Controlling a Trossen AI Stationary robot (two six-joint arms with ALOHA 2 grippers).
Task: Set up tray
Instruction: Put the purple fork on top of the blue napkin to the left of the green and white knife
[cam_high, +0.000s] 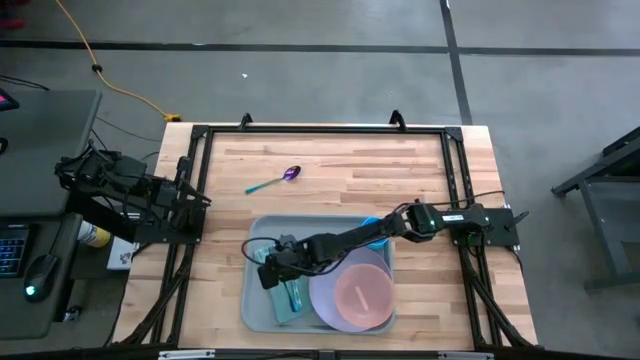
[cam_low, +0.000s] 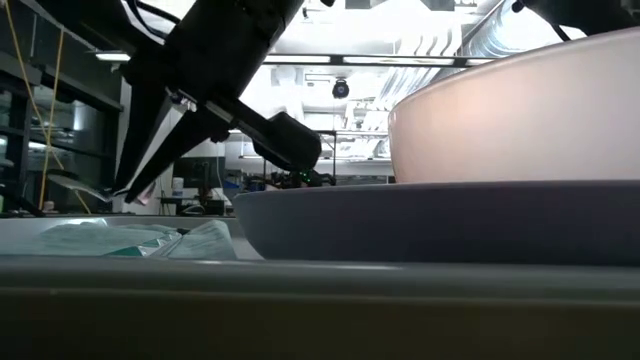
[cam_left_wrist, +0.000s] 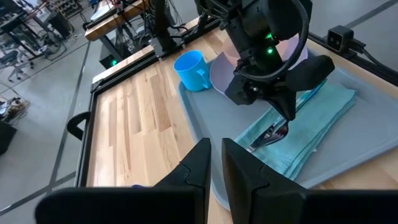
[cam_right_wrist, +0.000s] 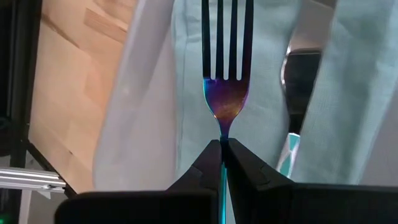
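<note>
The grey-green tray (cam_high: 300, 230) lies at the table's near middle. On it are a folded teal napkin (cam_high: 285, 298), a lavender plate (cam_high: 325, 305) with a pink bowl (cam_high: 362, 295), and a blue cup (cam_left_wrist: 191, 68). My right gripper (cam_right_wrist: 222, 144) reaches over the napkin from the right, shut on an iridescent fork (cam_right_wrist: 227, 56). Another shiny utensil with a teal handle (cam_right_wrist: 300, 81) lies on the napkin (cam_right_wrist: 264, 93) beside the fork. My left gripper (cam_left_wrist: 216, 168) waits at the table's left edge, open by a narrow gap, with nothing between its fingers. My right gripper pinches the fork's thin neck (cam_right_wrist: 222, 127), just behind its head, between the two fingertips. The fingers slant down from the table's right, in line with the fork. The tines point on past the fingertips over the napkin; whether they touch it, I cannot tell.
A spoon with a purple bowl and teal handle (cam_high: 275, 180) lies on the bare wood beyond the tray, toward the far left. A black frame (cam_high: 320, 128) runs around the table top. The wood on the tray's left side (cam_high: 215, 270) is bare.
</note>
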